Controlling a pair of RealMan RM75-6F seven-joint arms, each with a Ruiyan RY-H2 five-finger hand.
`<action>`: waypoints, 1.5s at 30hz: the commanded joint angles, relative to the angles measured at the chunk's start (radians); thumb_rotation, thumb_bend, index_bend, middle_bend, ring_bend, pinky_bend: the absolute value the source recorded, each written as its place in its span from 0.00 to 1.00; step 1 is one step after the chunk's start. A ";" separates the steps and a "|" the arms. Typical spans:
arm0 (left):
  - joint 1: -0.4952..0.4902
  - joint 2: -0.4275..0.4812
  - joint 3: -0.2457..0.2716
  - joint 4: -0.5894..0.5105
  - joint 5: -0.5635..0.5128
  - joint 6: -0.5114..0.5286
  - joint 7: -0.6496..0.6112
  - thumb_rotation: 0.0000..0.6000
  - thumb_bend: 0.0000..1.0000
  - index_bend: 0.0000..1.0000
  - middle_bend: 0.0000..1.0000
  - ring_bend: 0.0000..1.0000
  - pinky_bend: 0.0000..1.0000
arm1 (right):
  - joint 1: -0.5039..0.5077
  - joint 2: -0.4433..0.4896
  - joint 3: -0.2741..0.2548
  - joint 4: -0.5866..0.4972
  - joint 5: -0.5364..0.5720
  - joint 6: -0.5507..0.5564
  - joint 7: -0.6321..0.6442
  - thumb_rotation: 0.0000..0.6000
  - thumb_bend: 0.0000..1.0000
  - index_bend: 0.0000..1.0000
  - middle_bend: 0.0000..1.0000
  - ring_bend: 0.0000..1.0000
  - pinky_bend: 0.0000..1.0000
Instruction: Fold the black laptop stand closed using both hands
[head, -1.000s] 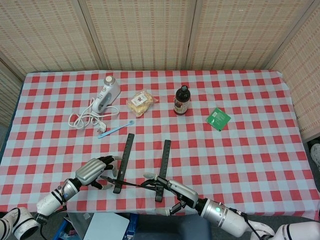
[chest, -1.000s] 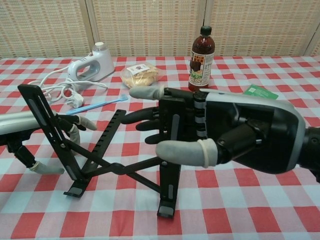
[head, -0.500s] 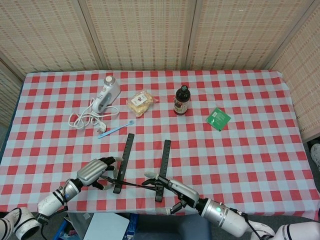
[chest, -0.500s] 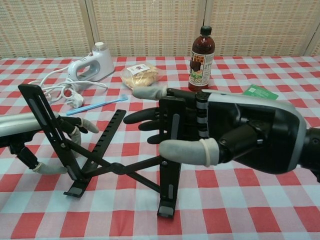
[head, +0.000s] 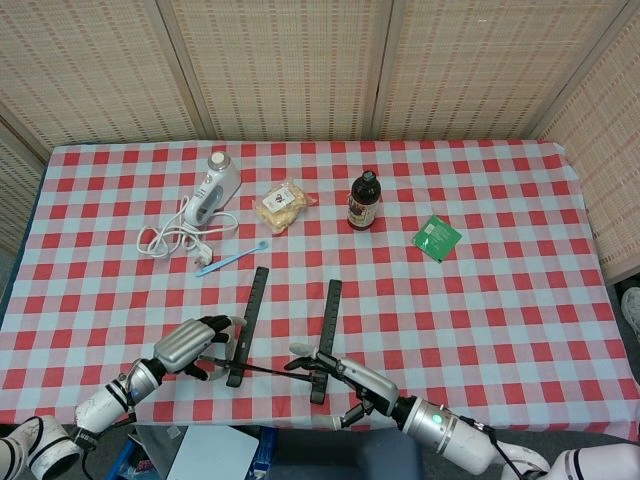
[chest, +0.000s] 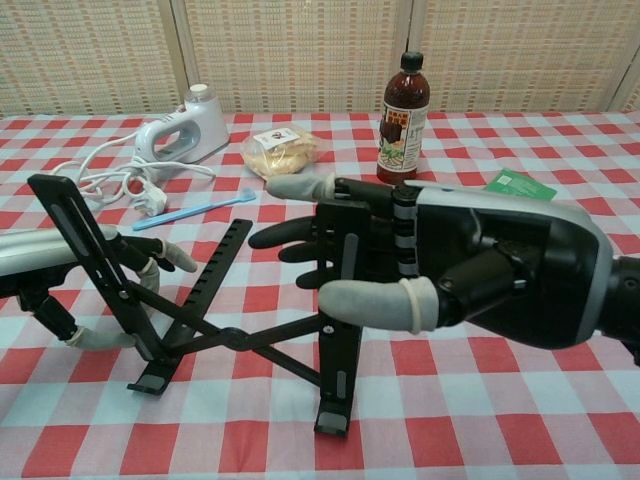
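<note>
Slightly changed from half a second ago: left upright bar of the black laptop stand (chest: 215, 335) tipped a touch further left in the chest view, its top nearer the frame edge; otherwise much the same. Still unfolded, standing at the near edge of the table (head: 520, 300) between both hands. Left robot hand (head: 188, 345) curled around the stand's left bar, fingers (chest: 160, 257) wrapped behind it, probably gripping, though partly hidden by the bar. Right robot hand (chest: 400, 270) clasped on the right bar, thumb in front and fingers behind. Farther back: a white hand mixer (head: 213, 190) with coiled cord, a blue toothbrush (head: 232, 258), a bagged snack (head: 283, 204), a dark sauce bottle (chest: 404, 117), a green packet (head: 437, 238). All well apart from the stand.
</note>
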 joint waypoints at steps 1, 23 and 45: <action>0.000 0.000 0.000 0.000 0.000 0.000 0.001 1.00 0.29 0.53 0.17 0.17 0.23 | -0.001 0.000 0.000 0.001 0.001 0.000 -0.002 1.00 0.27 0.04 0.16 0.05 0.04; 0.004 0.000 0.001 -0.013 -0.008 -0.008 0.013 1.00 0.36 0.58 0.20 0.19 0.23 | -0.003 0.006 0.002 0.005 0.007 -0.002 -0.009 1.00 0.28 0.04 0.16 0.05 0.04; 0.002 0.021 0.005 -0.056 0.002 -0.009 0.038 1.00 0.36 0.35 0.20 0.18 0.22 | -0.099 0.025 0.014 -0.074 0.399 0.005 -0.739 1.00 0.09 0.32 0.27 0.05 0.06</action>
